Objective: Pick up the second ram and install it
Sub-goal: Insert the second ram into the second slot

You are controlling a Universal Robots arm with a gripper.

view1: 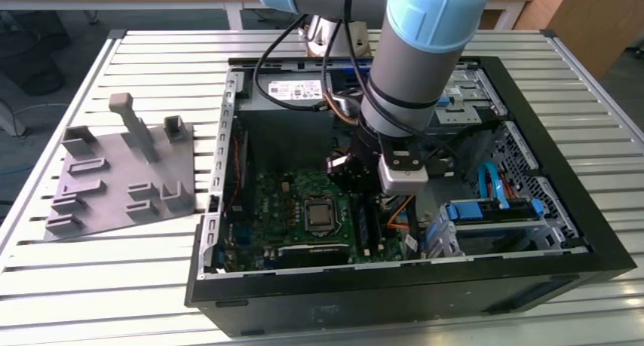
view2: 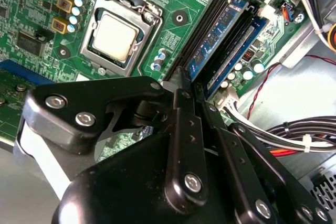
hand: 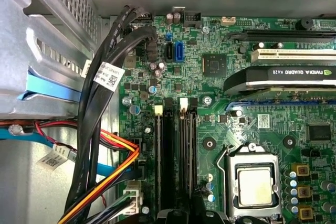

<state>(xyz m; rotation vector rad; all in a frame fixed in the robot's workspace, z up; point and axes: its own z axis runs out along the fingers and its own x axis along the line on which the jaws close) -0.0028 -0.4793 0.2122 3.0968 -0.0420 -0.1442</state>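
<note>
The arm reaches down into the open computer case (view1: 563, 274). My gripper (view1: 382, 199) hangs over the motherboard's memory slots (hand: 176, 156), to the exterior view's right of the processor (view1: 322, 214). In the second wrist view the black fingers (view2: 181, 129) are shut, and my gripper (view2: 187, 77) has its tips at the near end of the second ram (view2: 218, 32). That blue-green stick stands in its slot. A second blue stick (view2: 239, 51) stands in the neighbouring slot. I cannot tell whether the tips touch the stick.
A grey holder (view1: 121, 173) with upright pegs lies on the slatted table at the exterior view's left. Black, orange and red cables (hand: 105, 145) run beside the slots. A graphics card (hand: 283, 77) and a blue-handled drive cage (view1: 498, 210) are inside the case.
</note>
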